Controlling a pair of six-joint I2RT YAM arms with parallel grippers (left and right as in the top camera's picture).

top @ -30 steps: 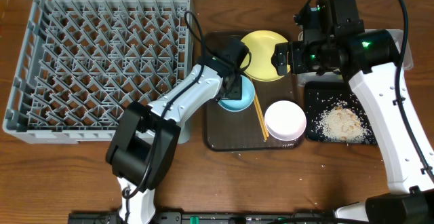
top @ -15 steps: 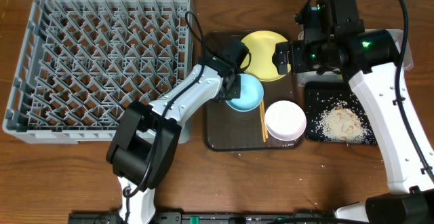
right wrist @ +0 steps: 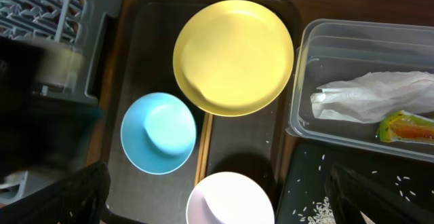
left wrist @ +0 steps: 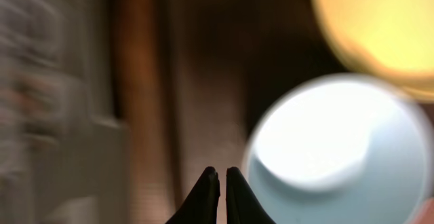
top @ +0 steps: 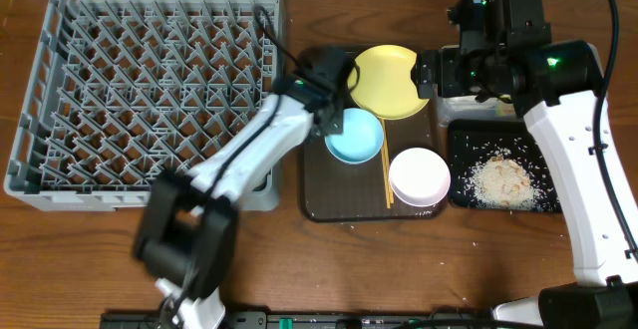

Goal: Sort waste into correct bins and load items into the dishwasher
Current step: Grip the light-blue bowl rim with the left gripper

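Note:
The light blue bowl [top: 356, 136] [right wrist: 159, 132] sits upright on the brown tray, with my left gripper [top: 332, 122] [left wrist: 222, 176] just off its left rim, shut with nothing between the fingers. The left arm is blurred. Behind the bowl lies the yellow plate [top: 387, 80] [right wrist: 234, 56]. The white bowl [top: 419, 176] and the chopsticks [top: 383, 169] share the tray. My right gripper [top: 427, 75] [right wrist: 230, 197] hangs open above the tray's right side, holding nothing. The clear tub [right wrist: 305, 81] holds the napkin [right wrist: 376, 95] and wrapper [right wrist: 407, 125]. Rice [top: 501, 179] lies in the black tray [top: 464, 135].
The grey dish rack [top: 150, 90] fills the table's left half, its right wall close to the brown serving tray [top: 319, 194]. A few rice grains lie on the bare wood in front of the tray.
My left gripper has closed beside the blue bowl, and the bowl has slid a little to the right. The left arm is in motion. The right arm has shifted slightly right and back.

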